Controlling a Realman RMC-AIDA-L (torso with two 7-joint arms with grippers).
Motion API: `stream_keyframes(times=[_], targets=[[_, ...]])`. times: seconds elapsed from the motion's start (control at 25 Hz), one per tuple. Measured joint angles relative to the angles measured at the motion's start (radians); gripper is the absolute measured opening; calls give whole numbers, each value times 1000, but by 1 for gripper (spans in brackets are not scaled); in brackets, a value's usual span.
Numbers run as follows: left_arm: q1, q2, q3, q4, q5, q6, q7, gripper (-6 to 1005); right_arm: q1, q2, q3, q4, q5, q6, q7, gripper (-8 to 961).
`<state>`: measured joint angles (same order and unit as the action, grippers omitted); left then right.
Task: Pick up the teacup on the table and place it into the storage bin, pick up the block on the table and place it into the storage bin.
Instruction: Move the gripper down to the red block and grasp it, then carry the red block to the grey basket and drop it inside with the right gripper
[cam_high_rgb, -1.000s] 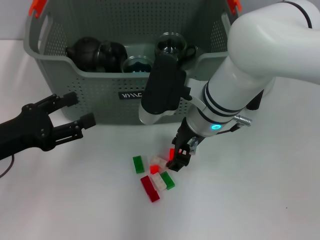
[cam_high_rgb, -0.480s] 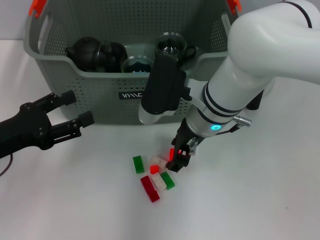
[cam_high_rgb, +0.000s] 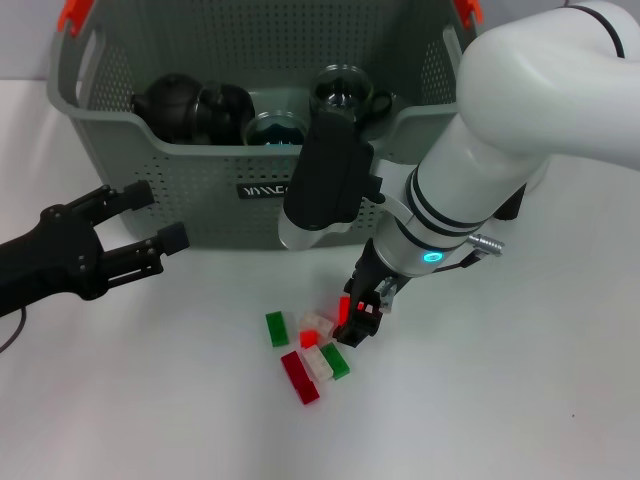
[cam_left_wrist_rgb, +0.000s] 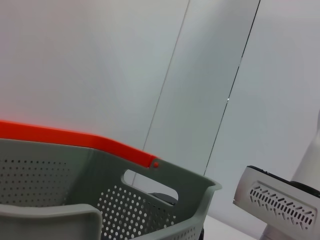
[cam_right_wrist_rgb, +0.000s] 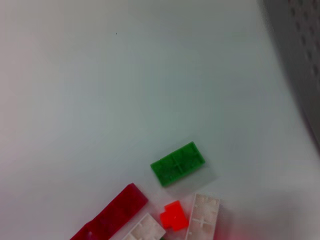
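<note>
A: Where is the right end effector (cam_high_rgb: 360, 318) working?

B: It is hovering low over the cluster of blocks on the counter (cam_high_rgb: 520, 400), just in front of the storage bin (cam_high_rgb: 180, 180). A small red block (cam_high_rgb: 345, 306) is sitting between its fingertips, so I judge it to be open around that piece, though the grip is partly hidden.

A: And the left end effector (cam_high_rgb: 150, 220)?

B: It is waiting with its fingers spread and nothing in them, near the bin's front wall, to the left of the blocks.

A: How should this step go well?

B: I would say closing on the piece and lifting straight up first, so the neighbouring blocks are not being dragged along, then carrying the piece over the bin's front rim before letting go. The bin already has dark teaware inside, so dropping into a free spot looks wise.

A: How many blocks are lying there?

B: In the head view I am counting a green block (cam_high_rgb: 276, 328) apart to the left, a long dark red block (cam_high_rgb: 299, 377), a white block (cam_high_rgb: 317, 361), a second green block (cam_high_rgb: 335, 361), a bright red piece (cam_high_rgb: 308, 338) and a pale block (cam_high_rgb: 319, 322) beside it. That makes six on the counter, plus the one between the fingertips.

A: And in the bin?

B: A dark teapot (cam_high_rgb: 170, 105), a dark cup (cam_high_rgb: 225, 108), a glass cup (cam_high_rgb: 345, 92) and one round dish (cam_high_rgb: 272, 128).
</note>
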<state>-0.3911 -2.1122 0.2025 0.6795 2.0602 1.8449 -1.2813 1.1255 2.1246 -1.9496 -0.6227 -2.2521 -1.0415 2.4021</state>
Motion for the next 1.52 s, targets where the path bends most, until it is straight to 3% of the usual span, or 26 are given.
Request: stream_keyframes(times=[0.72, 1.16, 1.52], targets=[[0, 0, 0, 3, 0, 4, -6, 877, -1, 0, 0, 1, 0, 0, 7, 641], [0, 2, -3, 3, 0, 4, -8, 877, 3, 0, 0, -11, -4, -7, 17, 455], [0, 8, -12, 10, 0, 38, -25, 878, -10, -11, 5, -73, -6, -26, 38, 452]])
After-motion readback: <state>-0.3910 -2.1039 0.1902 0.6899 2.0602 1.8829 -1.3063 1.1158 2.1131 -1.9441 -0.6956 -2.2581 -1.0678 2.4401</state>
